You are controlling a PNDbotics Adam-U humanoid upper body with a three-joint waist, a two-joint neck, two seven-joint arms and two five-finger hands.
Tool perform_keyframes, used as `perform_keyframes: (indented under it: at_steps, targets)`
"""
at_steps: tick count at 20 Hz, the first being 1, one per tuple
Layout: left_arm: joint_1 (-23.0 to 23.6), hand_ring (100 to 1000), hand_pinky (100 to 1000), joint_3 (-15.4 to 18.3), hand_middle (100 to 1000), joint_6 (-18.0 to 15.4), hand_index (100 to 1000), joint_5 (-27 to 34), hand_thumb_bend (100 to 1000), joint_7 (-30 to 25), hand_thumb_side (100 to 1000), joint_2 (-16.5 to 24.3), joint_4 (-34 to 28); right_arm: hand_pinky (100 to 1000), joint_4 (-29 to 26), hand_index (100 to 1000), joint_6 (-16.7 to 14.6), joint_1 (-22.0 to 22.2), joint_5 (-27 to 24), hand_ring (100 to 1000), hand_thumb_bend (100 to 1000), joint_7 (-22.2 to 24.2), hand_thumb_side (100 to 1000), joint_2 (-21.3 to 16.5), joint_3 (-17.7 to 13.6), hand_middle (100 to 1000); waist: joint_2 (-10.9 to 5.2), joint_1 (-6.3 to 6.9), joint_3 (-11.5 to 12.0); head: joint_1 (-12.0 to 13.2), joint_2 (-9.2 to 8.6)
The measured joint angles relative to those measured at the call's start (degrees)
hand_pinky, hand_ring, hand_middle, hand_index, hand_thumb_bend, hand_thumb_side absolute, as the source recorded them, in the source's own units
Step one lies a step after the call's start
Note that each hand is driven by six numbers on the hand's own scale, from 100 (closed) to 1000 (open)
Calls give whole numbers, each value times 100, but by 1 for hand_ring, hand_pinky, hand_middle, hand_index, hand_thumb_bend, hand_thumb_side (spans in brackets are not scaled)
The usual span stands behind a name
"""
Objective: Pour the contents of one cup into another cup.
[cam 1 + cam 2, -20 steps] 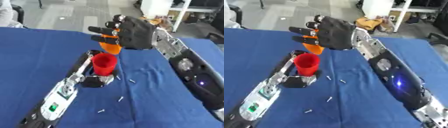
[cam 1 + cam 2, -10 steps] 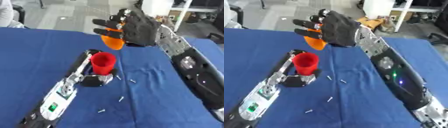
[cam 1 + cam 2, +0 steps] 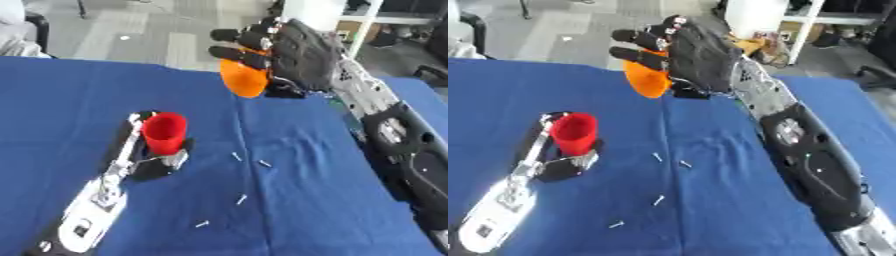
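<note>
Right hand curled round orange cup near table far edge; left hand grips red cup.

This looks like a robotics lab or office workroom. A tabletop draped in blue cloth stands on a grey carpet-tile floor, and beyond it are a white shelf frame and a white cabinet or bin. The humanoid's black and silver arms reaching over the cloth, with small pale bits scattered on it, give it the air of a test bench.
</note>
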Motion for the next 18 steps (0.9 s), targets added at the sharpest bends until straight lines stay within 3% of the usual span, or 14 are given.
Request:
perform_keyframes:
  at_steps: [2,3,5,6,7,8,9,13,18]
  targets:
    - [70,461,289,100,505,-60,756,-200,615,234,396,65,155,411,-23,881,-63,103,-315,295,100,66,100,-1,-75,757,7,9,-22,0,-2]
    - [110,495,341,146,540,-81,778,-285,822,327,467,96,204,387,-34,874,-90,166,-486,289,100,114,100,-2,-111,734,13,11,-28,0,-3]
    - [189,548,393,238,593,-108,802,-384,989,468,511,172,239,354,-35,864,-112,320,-883,281,100,260,100,-4,-190,692,29,11,-39,0,-3]
    - [225,560,403,282,603,-117,805,-395,1000,517,537,209,231,343,-34,860,-105,415,-1104,277,100,350,100,-5,-235,677,35,14,-46,1,-3]
    - [256,584,422,318,625,-123,812,-391,1000,548,641,245,197,320,-32,850,-96,504,-1329,269,100,449,100,-6,-284,644,40,19,-49,1,-4]
    - [277,586,424,350,627,-126,813,-375,1000,567,593,281,138,317,-29,848,-83,595,-1566,268,100,556,100,-6,-334,640,42,29,-49,2,-4]
    - [295,600,437,374,646,-125,818,-340,1000,571,643,319,71,289,-25,811,-73,679,-1808,251,100,670,100,-7,-383,587,45,45,-49,2,-4]
    - [312,610,445,481,663,-66,823,-54,993,527,682,479,-317,254,61,692,-29,1062,-2828,225,100,1165,100,-19,-564,451,77,87,-48,0,-14]
    - [314,617,457,646,674,147,826,428,931,401,690,663,-829,262,215,610,95,1460,-3947,275,100,1830,100,-46,-788,373,104,155,-26,-2,-46]
